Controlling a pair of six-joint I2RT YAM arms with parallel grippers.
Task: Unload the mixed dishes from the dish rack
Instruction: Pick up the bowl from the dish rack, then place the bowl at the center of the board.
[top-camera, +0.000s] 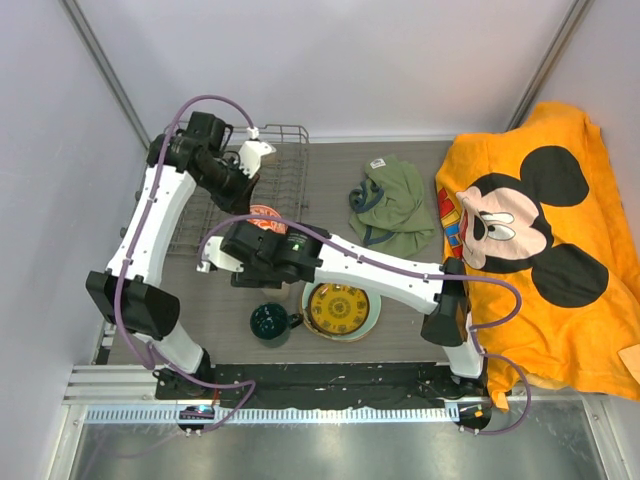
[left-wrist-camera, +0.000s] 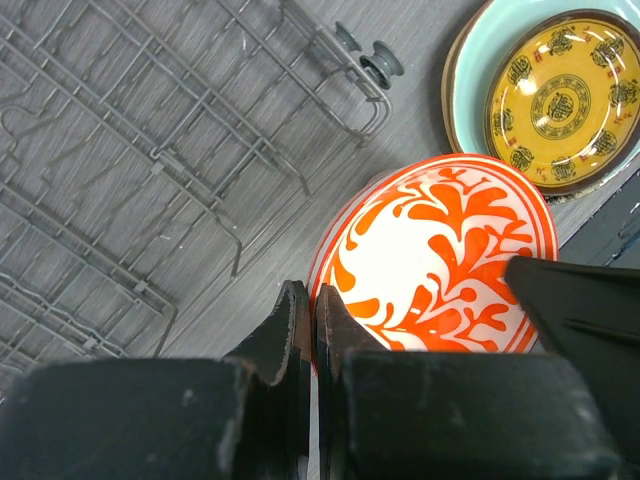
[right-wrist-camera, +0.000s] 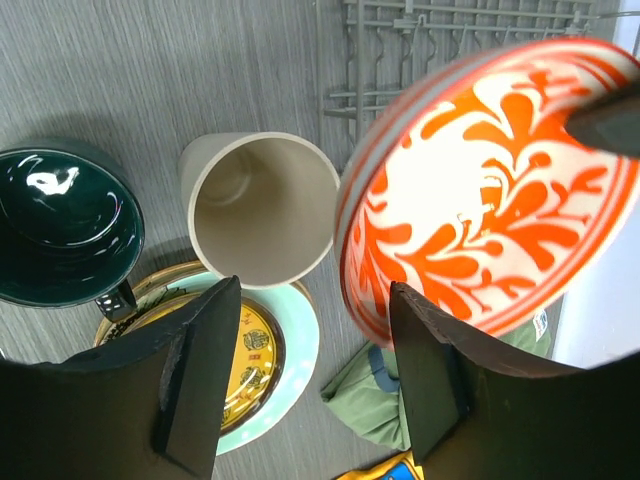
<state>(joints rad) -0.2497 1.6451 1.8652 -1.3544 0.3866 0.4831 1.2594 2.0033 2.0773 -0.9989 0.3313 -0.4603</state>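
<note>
My left gripper (left-wrist-camera: 312, 300) is shut on the rim of the small red-and-white patterned bowl (left-wrist-camera: 440, 260) and holds it tilted above the table, beside the grey wire dish rack (left-wrist-camera: 150, 150). In the top view the bowl (top-camera: 265, 213) shows over the front right part of the rack (top-camera: 285, 150). My right gripper (right-wrist-camera: 315, 300) is open and empty, just short of the beige cup (right-wrist-camera: 262, 205), with the bowl (right-wrist-camera: 490, 190) to its right. The small yellow patterned plate (top-camera: 338, 305) lies on the pale green plate (top-camera: 366, 327). The dark green mug (top-camera: 270, 322) stands left of them. The cream floral plate is not in view.
An olive-green cloth garment (top-camera: 395, 205) lies at the back middle. An orange cartoon-mouse towel (top-camera: 540, 220) covers the right side. The right arm (top-camera: 370, 265) stretches across the table over the cup. Grey walls close in the left and back.
</note>
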